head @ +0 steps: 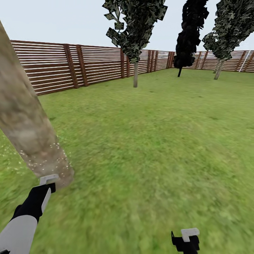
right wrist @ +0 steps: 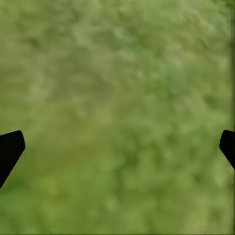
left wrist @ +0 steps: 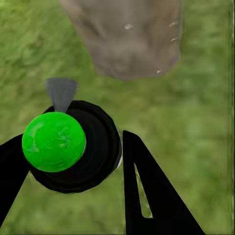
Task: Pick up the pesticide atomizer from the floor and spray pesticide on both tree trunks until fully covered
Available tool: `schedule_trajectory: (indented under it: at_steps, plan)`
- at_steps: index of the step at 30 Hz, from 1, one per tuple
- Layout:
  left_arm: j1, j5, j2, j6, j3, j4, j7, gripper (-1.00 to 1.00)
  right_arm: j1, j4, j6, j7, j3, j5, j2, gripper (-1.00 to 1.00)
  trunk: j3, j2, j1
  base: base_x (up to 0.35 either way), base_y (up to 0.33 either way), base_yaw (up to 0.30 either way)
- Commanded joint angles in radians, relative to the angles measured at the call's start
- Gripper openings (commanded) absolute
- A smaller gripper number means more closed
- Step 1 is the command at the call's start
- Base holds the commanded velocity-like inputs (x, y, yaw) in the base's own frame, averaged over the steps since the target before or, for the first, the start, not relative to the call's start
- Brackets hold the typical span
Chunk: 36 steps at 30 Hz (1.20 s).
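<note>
Your left gripper (left wrist: 73,161) is clamped on the pesticide atomizer (left wrist: 73,147), a black bottle with a round green top and a grey nozzle that points at the tree trunk (head: 26,130). Your right gripper (head: 186,240) hangs lower over the grass (head: 148,158), with its fingers (right wrist: 10,149) spread wide apart and nothing between them.

White specks dot only the lower part of the trunk, close to the nozzle. My guess is the higher part is not wet yet, so you could miss it if you stay low. The trunk leans and is much fatter than your gripper. If you push closer, the nozzle could bump it, and the bottle might twist in your grip.

Past the trunk, the lawn looks open with nothing in your way. Far beyond the trunk stand a thin tree (head: 135,38), a dark tree (head: 188,35), and another leafy tree (head: 229,31), in front of the brown fence (head: 70,65). I cannot tell which is your second tree.
</note>
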Motion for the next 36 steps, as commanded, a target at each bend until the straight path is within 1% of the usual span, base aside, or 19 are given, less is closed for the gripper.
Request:
schedule_trajectory:
  at_steps: [1,9,13,18,19,21,22,24,27,36]
  plan:
    - [0.0,-0.011,-0.001,0.006,0.002,-0.002,-0.002,-1.0,-0.001,0.001,-0.001,-0.006,-0.003,0.011,0.0,1.0,-0.001,0.0,0.0,0.232,-0.201,0.032]
    - [-0.001,-0.01,0.001,0.006,0.003,-0.002,-0.002,-1.0,-0.001,0.001,-0.001,-0.006,-0.003,0.011,0.0,1.0,-0.001,0.0,0.0,0.239,-0.19,0.237]
    - [-0.001,-0.01,-0.003,0.005,0.002,-0.002,-0.002,-1.0,-0.001,0.001,-0.001,-0.006,-0.003,0.011,0.0,1.0,-0.001,0.0,0.0,0.269,-0.162,0.278]
    - [-0.001,-0.001,-0.005,0.003,0.003,-0.005,-0.002,-1.0,-0.001,0.001,-0.001,-0.006,-0.003,0.011,0.001,1.0,-0.001,0.0,0.0,0.106,-0.023,0.278]
    - [-0.001,-0.001,-0.005,-0.011,0.004,-0.005,-0.002,-1.0,-0.001,0.001,-0.001,-0.006,-0.003,0.011,0.0,1.0,-0.001,0.0,0.0,0.007,-0.001,0.278]
    - [0.0,-0.003,-0.004,-0.097,0.006,-0.002,0.0,-1.0,-0.001,0.001,0.0,-0.006,-0.003,0.011,0.0,1.0,-0.001,0.0,0.0,0.003,-0.001,0.277]
    - [0.0,-0.003,-0.004,-0.122,0.006,-0.001,0.0,-1.0,-0.001,0.001,0.0,-0.006,-0.003,0.011,0.0,1.0,-0.001,0.0,0.0,0.001,0.0,0.277]
    - [0.004,-0.001,-0.005,-0.144,0.005,0.0,0.001,-1.0,-0.001,0.001,0.0,-0.006,-0.003,0.011,0.0,1.0,-0.001,0.0,0.0,0.0,0.0,0.189]
    - [0.009,0.0,-0.007,-0.152,0.004,0.0,0.001,-1.0,-0.001,0.001,0.0,-0.006,-0.003,0.011,0.0,1.0,-0.001,0.0,0.0,0.103,0.0,0.028]
    - [0.011,-0.001,-0.011,-0.156,-0.001,0.001,-0.001,-1.0,-0.001,0.001,0.0,-0.006,-0.003,0.011,0.0,1.0,-0.001,0.0,0.0,0.325,0.0,0.001]
